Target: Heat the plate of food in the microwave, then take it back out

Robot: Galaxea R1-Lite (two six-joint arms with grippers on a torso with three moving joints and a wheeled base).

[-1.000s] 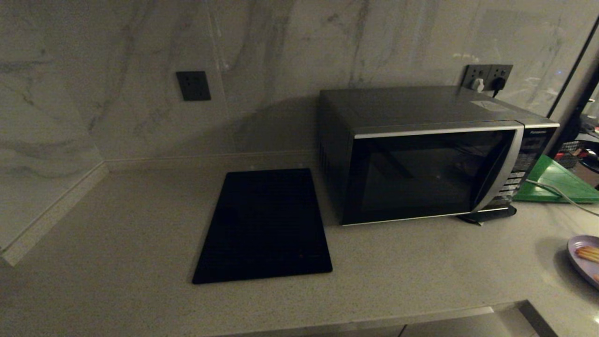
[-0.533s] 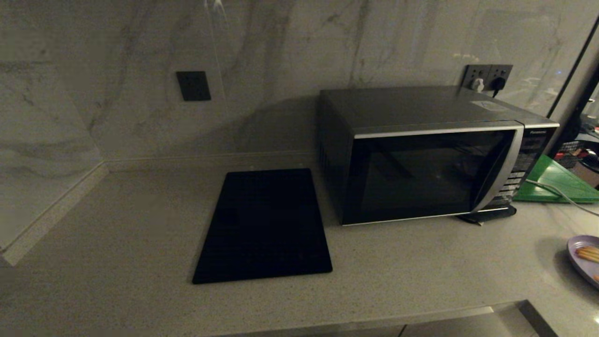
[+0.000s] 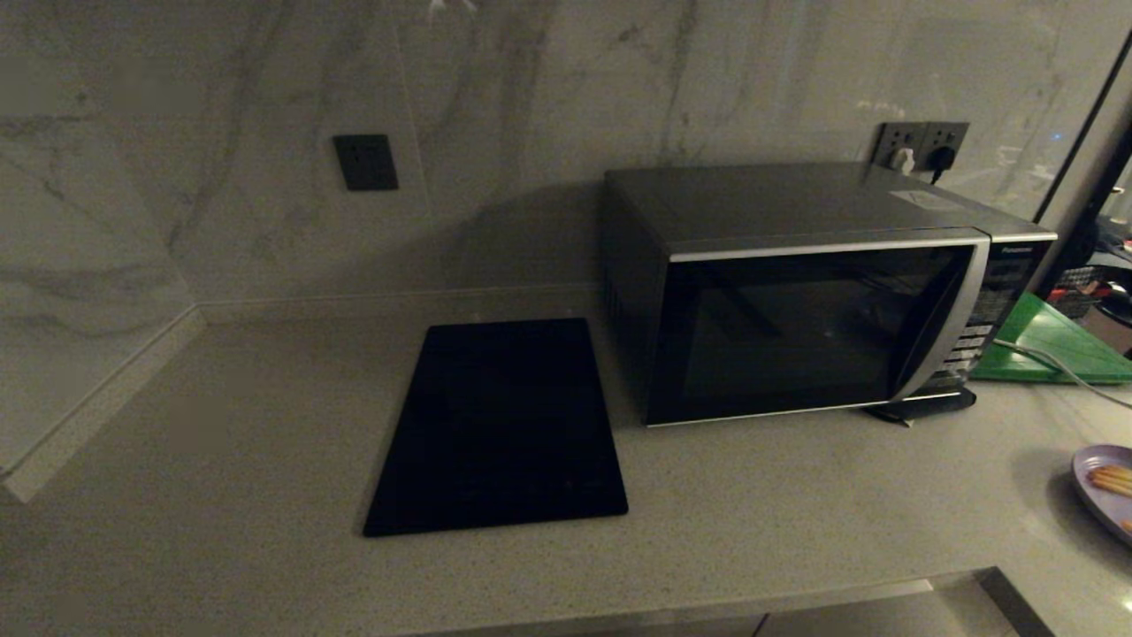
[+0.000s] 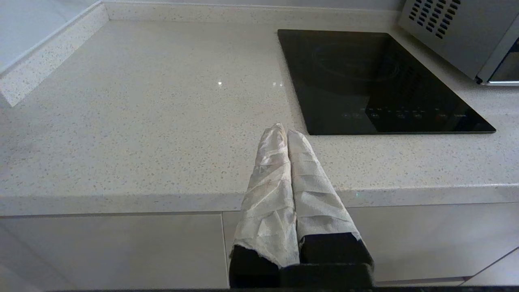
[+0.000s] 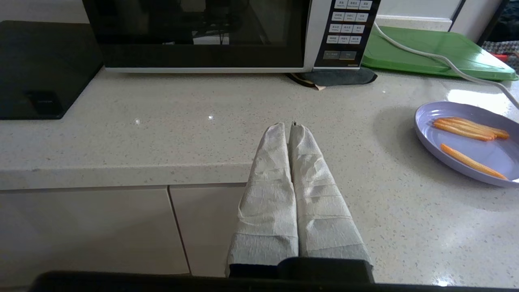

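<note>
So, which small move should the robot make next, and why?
Probably open the microwave first: its door is shut, and the plate of food sits on the counter to its right. Both hands are shut, empty and back at the counter edge. The right hand is nearer the button panel, so it could reach there.

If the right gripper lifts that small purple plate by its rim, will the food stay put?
Probably not if tilted: the lavender plate looks shallow and glossy, and its orange sticks lie loose. It seems light and rigid, so it may skid when nudged.
</note>
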